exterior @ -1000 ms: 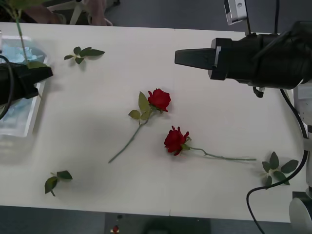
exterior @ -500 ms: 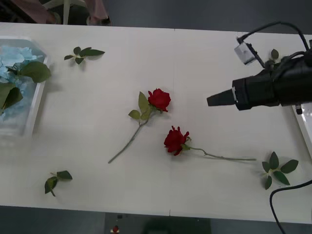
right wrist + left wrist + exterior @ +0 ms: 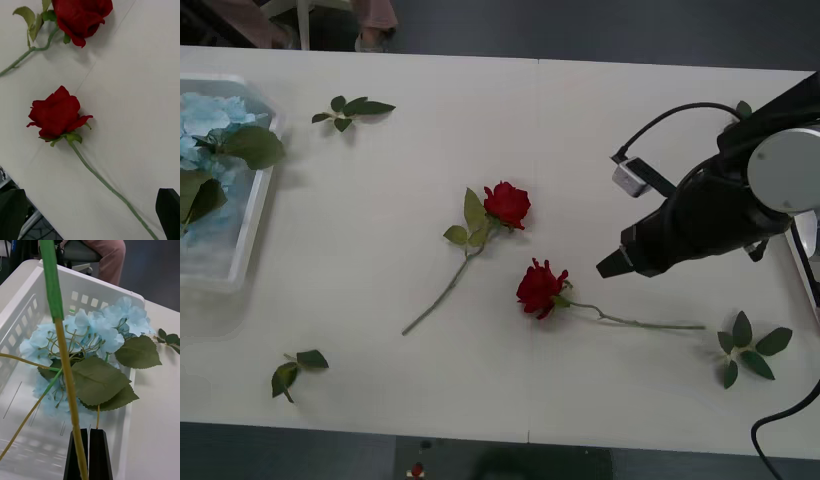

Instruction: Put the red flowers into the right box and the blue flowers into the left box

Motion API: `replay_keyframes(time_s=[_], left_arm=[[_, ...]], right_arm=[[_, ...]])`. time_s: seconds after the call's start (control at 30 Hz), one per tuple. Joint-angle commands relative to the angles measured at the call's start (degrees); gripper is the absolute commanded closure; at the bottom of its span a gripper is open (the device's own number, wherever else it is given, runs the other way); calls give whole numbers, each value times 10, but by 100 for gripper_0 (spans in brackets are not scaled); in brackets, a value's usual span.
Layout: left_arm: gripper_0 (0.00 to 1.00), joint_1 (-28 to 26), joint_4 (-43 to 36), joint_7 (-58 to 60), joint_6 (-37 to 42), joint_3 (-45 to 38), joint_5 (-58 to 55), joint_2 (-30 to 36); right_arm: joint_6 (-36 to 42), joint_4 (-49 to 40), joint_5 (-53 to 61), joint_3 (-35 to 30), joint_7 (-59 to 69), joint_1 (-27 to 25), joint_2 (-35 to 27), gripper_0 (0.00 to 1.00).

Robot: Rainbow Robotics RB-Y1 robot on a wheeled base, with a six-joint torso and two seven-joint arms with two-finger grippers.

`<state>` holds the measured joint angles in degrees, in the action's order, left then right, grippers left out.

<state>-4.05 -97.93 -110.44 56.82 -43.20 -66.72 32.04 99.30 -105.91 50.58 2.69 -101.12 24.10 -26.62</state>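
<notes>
We are looking over a plain white table (image 3: pixel 380 250) with a dark floor beyond its far edge. The right gripper (image 3: pixel 612 265) is hanging low over the table with its black fingers spread wide at the corners of its own wrist view, holding nothing. The nearer of the red flowers (image 3: pixel 540 288) is lying just ahead of and slightly below those fingertips in the front view — bloom toward the gripper's left, stem (image 3: pixel 108 187) running back under the arm toward the robot's right, so its long axis is lying roughly across the table. In the wrist view that stem is passing between the two open fingers. We are judging this rose to be the coming pick, and the right arm is clearly the nearer one. A second red rose (image 3: pixel 506 204) is resting a little farther off, beyond the first and to the gripper's left, its stem slanting away from the gripper toward the table's near edge.

The left gripper (image 3: pixel 88 453) is closed on a thin stem (image 3: pixel 65 363), held above the left box (image 3: pixel 123 450). That box is already holding the blue flowers (image 3: pixel 97 333) with their large green leaves. Of the right box we are seeing only a sliver at the table's right edge — its contents we cannot tell.

Loose leaf sprigs (image 3: pixel 350 108) are scattered near the table's corners.
</notes>
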Motion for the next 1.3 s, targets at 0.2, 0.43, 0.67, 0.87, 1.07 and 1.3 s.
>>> replay_keyframes(time_s=[0.2,0.43,0.67,0.87,1.07,1.3], left_arm=[[86,-8,-8,-5,-12,12,3,8],[17,-8,-9,-10,-22,12,-4,8],[4,-10,-8,-12,-22,3,-23,8],[0,-11,-27,-8,-11,3,-61,16],[0,-11,-103,45,43,5,-44,40],[0,2,-205,148,61,88,60,36]], right_arm=[[-52,38,-24,70,-115,-5,-3,0],[-95,55,-47,125,-129,-17,3,0],[-120,78,-91,155,-133,-33,34,0],[-139,110,-107,158,-145,-32,60,0],[-144,110,-116,161,-144,-32,66,100],[-153,110,-115,159,-144,-33,64,100]])
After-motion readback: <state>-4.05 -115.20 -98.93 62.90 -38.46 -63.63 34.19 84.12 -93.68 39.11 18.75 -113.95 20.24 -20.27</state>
